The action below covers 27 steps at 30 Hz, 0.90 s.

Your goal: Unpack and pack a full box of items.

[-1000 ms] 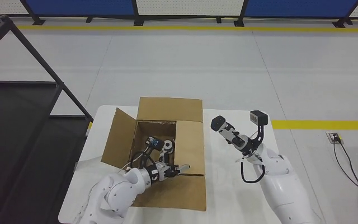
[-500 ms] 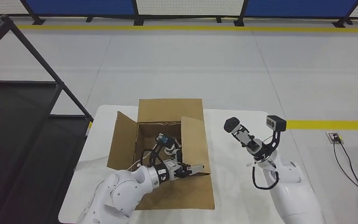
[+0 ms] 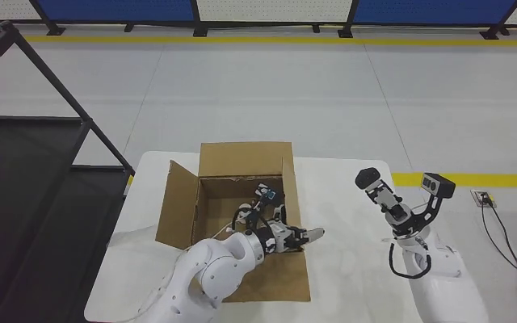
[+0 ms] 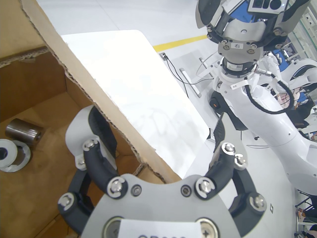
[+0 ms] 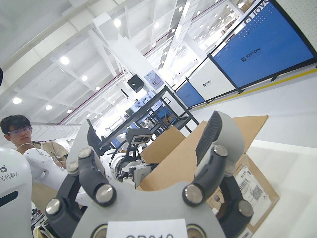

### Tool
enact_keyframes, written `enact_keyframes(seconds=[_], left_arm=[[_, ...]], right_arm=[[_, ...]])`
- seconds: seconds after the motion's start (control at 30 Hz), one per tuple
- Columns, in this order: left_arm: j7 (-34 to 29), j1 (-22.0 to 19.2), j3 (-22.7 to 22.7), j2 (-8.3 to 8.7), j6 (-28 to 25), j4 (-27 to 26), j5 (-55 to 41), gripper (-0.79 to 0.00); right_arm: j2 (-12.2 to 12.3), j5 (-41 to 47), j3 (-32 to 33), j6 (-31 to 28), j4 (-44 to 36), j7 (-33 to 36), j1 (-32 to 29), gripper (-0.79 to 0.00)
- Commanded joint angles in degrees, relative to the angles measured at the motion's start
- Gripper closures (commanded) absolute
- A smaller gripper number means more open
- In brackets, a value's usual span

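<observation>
The left gripper [image 4: 158, 127] is straddling a wall of the box [image 3: 239, 159] mid-frame, jaws spread, empty. At right, the right gripper [image 5: 151, 130] is hovering released.

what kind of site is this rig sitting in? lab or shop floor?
Probably a factory-style hall or industrial test floor, not an office lab: yellow line painted on a wide pale floor, blue partition panels fencing the area, and a high ceiling with rows of lights.
</observation>
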Motion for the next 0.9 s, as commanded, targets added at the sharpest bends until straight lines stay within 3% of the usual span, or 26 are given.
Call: enact_keyframes(seconds=[0.0, 0.47, 0.67, 0.87], left_arm=[[0.5, -2.1, 2.9, -0.95, 0.6, 2.4, 0.3, -0.785], [2.5, -10.2, 14.7, -6.84, 3.7, 15.4, 2.3, -0.785], [4.0, -10.9, 15.3, -8.28, 4.1, 17.6, 2.3, -0.785], [4.1, -9.6, 13.0, -8.12, 4.1, 16.2, 3.3, -0.785]], right_arm=[[0.4, 0.1, 1.5, 0.0, -0.3, -0.2, -0.9, -0.785], [2.5, 0.9, 2.5, 1.5, 1.9, 4.7, -0.6, -0.785], [3.3, -0.2, -0.1, 4.8, 4.3, 7.9, 2.2, -0.785], [3.9, 0.6, -2.3, 5.1, 5.7, 8.3, 4.2, -0.785]])
